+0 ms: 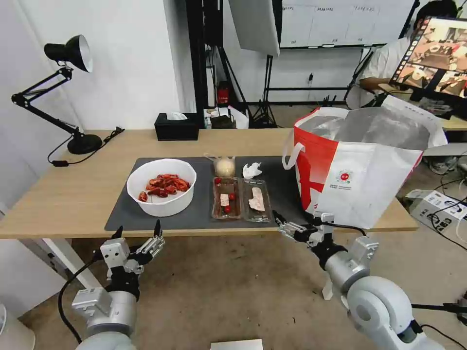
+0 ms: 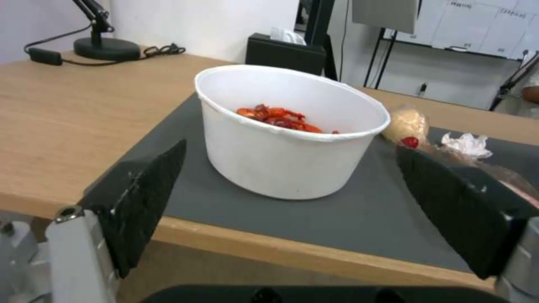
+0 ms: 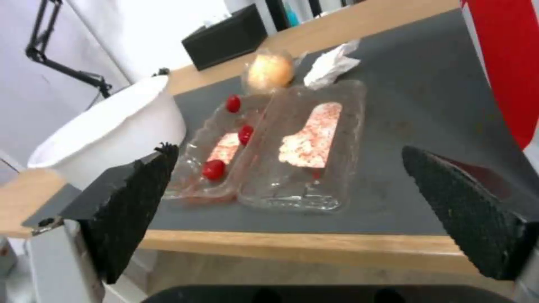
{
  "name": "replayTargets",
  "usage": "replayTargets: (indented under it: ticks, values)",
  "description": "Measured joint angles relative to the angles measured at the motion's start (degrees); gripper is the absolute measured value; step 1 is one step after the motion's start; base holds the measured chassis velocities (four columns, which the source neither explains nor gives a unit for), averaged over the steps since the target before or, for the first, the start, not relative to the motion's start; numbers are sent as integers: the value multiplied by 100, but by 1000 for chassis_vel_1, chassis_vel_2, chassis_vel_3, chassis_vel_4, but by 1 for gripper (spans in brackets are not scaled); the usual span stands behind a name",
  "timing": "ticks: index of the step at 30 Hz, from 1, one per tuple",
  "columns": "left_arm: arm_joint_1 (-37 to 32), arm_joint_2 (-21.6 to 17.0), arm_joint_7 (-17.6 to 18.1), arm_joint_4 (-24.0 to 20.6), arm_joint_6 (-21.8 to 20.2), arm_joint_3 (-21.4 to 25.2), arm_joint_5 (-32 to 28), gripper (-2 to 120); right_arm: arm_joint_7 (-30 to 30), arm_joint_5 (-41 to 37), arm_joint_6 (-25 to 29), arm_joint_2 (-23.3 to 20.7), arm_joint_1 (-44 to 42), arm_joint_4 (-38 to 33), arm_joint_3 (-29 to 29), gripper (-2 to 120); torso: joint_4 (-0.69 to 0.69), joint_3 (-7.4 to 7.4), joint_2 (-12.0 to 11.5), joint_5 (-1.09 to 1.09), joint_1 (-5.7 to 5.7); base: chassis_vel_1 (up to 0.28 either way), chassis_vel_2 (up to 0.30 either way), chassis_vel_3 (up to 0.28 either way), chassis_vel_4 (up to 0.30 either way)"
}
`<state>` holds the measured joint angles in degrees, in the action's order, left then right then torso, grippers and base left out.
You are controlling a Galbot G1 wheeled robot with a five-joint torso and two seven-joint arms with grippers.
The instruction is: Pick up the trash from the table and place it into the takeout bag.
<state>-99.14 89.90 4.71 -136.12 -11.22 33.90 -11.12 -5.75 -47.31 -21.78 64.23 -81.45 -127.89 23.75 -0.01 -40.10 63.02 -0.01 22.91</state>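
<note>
On the table (image 1: pixel 58 194), a dark grey mat (image 1: pixel 121 216) carries the trash. A white bowl (image 1: pixel 161 197) (image 2: pixel 292 164) of red crayfish shells sits at the mat's left. The clear two-part tray (image 1: pixel 242 199) (image 3: pixel 303 143) lies in the middle, with a beige knotted bag (image 1: pixel 224 166) and a crumpled tissue (image 1: pixel 251 170) behind it. The white-and-red takeout bag (image 1: pixel 360 170) stands open at the right end. My left gripper (image 1: pixel 137 229) (image 2: pixel 290 148) is held open above table height, just in front of the front edge, facing the bowl. My right gripper (image 1: pixel 296 224) (image 3: pixel 287 149) is open just before the edge, facing the tray.
A black tissue box (image 1: pixel 176 126) stands at the table's back edge. A black desk lamp (image 1: pixel 73 97) and its cable occupy the back left corner. A cardboard box (image 1: pixel 438 204) lies on the floor to the right, with tripods behind the table.
</note>
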Motion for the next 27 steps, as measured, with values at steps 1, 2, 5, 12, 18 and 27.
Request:
replayTargets:
  ticks: [1, 2, 5, 12, 18, 27]
  values:
    - [-7, 6, -3, 0, 3, -8, 10, 100, -1, -5, 0, 4, -8, -12, 0, 100, 0, 0, 0, 1, 0, 0, 0, 0, 0]
    - [-7, 6, -3, 0, 3, -8, 10, 100, -1, -5, 0, 4, -8, -12, 0, 100, 0, 0, 0, 1, 0, 0, 0, 0, 0]
    - [-26, 20, -18, 1, 8, -28, 26, 100, -2, 75, 0, -1, -23, -26, 13, 100, 1, 0, 0, 1, 0, 0, 0, 0, 0]
    - [-38, 21, -29, 0, 20, -39, 37, 100, -2, 291, 2, -15, -47, -30, 26, 100, 1, 0, 0, 1, 0, 0, 0, 0, 0]
    - [-48, 16, -42, 0, 20, -41, 37, 100, -2, 367, 8, -17, -56, -28, 27, 100, 1, 0, 0, 1, 0, 0, 0, 0, 0]
    - [-52, -24, -90, 30, 32, -40, 32, 100, -6, 565, 25, -20, -76, -13, 28, 100, 1, 0, 0, 1, 0, 0, 0, 0, 0]
